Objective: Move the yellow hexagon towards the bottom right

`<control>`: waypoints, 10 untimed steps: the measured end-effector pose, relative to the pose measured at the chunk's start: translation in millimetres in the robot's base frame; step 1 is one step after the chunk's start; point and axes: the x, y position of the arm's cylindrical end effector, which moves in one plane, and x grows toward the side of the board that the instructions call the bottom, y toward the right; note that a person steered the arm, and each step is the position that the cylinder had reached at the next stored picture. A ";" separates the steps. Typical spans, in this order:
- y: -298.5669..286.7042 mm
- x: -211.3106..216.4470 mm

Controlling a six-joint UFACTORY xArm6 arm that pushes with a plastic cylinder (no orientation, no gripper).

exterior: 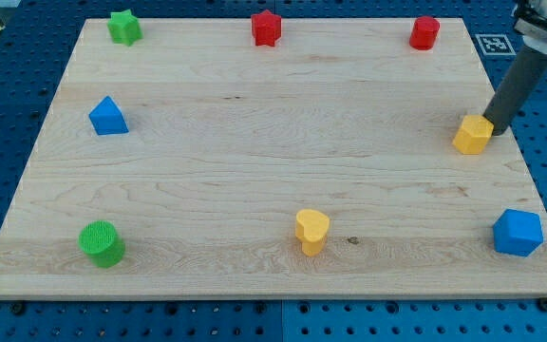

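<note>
The yellow hexagon (472, 134) sits near the board's right edge, about halfway down the view. My tip (495, 130) is at the hexagon's right side, touching it or nearly so, with the dark rod rising to the view's upper right. A blue cube (518, 232) lies below it at the bottom right corner.
A wooden board (254, 161) carries a green star (123, 27) at top left, a red star (266, 28) at top middle, a red cylinder (424, 32) at top right, a blue triangle-like block (108, 116) at left, a green cylinder (101, 243) at bottom left and a yellow heart (311, 231) at bottom middle.
</note>
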 end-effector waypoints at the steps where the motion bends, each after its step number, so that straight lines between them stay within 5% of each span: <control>1: -14.4 4.2; 10: -146.2 66.1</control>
